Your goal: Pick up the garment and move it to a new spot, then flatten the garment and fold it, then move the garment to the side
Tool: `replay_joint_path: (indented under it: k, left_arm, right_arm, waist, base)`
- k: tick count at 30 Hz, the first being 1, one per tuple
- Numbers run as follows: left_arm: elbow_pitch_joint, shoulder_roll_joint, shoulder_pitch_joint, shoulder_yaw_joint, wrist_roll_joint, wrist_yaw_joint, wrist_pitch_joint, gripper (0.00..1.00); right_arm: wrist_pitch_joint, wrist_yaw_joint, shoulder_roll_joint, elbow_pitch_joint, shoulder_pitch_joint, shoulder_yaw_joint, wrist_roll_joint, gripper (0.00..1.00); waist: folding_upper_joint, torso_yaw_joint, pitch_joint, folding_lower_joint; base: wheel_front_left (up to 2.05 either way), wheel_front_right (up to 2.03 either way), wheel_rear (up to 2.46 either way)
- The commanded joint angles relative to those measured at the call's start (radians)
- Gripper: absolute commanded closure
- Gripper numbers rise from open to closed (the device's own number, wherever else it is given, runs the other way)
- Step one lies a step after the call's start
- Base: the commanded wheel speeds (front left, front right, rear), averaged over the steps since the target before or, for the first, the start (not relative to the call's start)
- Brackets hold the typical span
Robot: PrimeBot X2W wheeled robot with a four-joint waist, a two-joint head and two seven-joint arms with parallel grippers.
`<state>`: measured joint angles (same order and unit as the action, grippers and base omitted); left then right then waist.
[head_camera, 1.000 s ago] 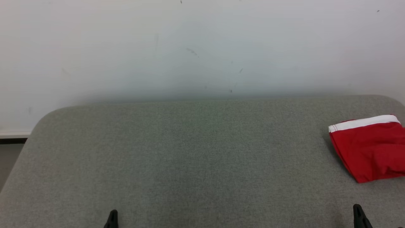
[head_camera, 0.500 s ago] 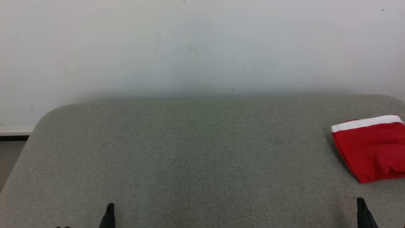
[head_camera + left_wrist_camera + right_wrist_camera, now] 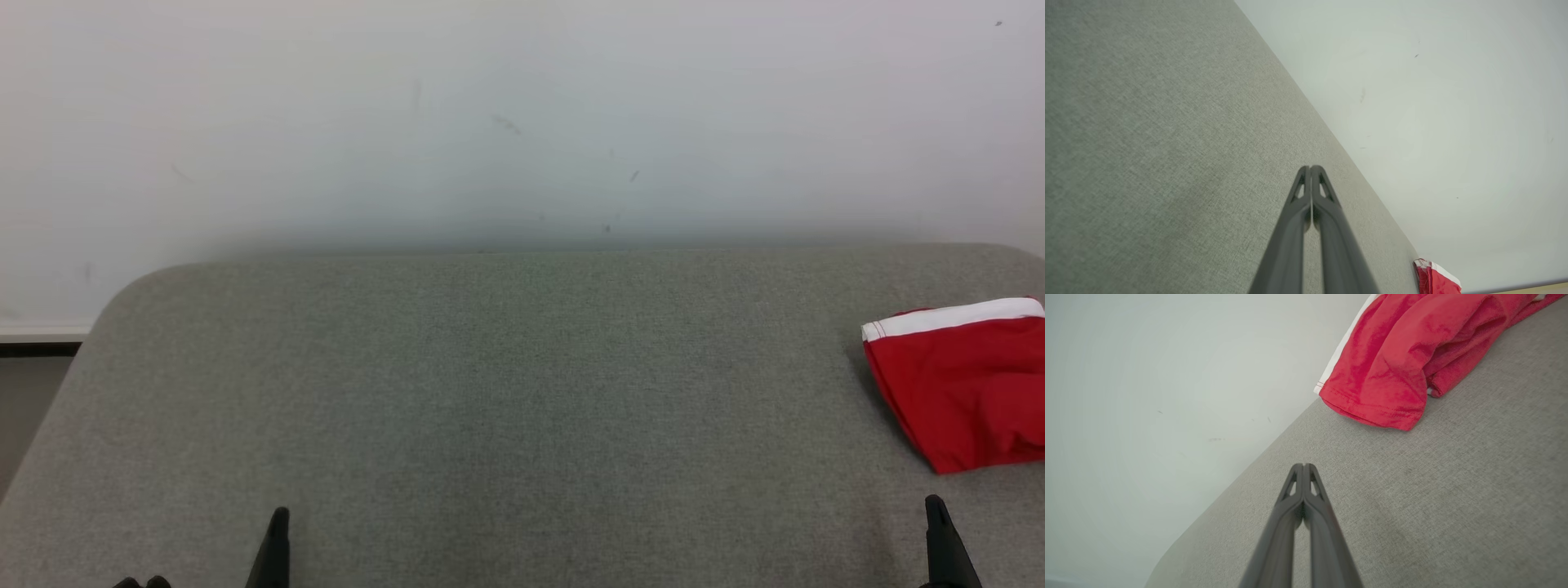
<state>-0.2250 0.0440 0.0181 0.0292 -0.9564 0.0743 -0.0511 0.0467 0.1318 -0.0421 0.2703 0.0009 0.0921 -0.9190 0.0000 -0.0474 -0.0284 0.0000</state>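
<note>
The garment (image 3: pixel 963 388) is red with a white band and lies folded at the right edge of the grey padded table (image 3: pixel 506 392). It also shows at the upper right of the right wrist view as the garment (image 3: pixel 1408 355), and as a small red corner (image 3: pixel 1435 279) in the left wrist view. My left gripper (image 3: pixel 279 516) is at the lower left, shut with nothing in it, its tips pressed together (image 3: pixel 1310 168). My right gripper (image 3: pixel 935 502) is at the lower right, just in front of the garment and apart from it, shut and empty (image 3: pixel 1303 465).
A pale wall (image 3: pixel 522 122) rises right behind the table's far edge. At the far left the table's rounded corner gives way to a dark skirting strip and floor (image 3: pixel 33 367). The wide middle of the grey surface is bare.
Both grippers' tips have risen a little further into the head view. The whole picture has drifted slightly, so the camera has moved; the garment lies as before.
</note>
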Motion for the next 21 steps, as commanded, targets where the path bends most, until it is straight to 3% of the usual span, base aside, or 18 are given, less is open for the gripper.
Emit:
replay_joint_path:
  k: [1,21]
  left_arm:
    - [0.005,0.006,-0.026,0.009,-0.036,0.008,0.009,1.00]
    - [-0.004,0.007,-0.062,0.035,-0.245,0.025,0.062,1.00]
  right_arm:
    - [-0.009,-0.001,-0.010,-0.013,-0.027,0.004,-0.039,1.00]
    - [-0.060,-0.001,-0.011,-0.018,-0.055,0.011,-0.258,1.00]
  waist:
    - [0.0000,0.001,0.001,0.0000]
    - [0.0000,0.014,0.009,0.0000]
  base:
    - [0.00,0.00,0.00]
    - [0.00,0.00,0.00]
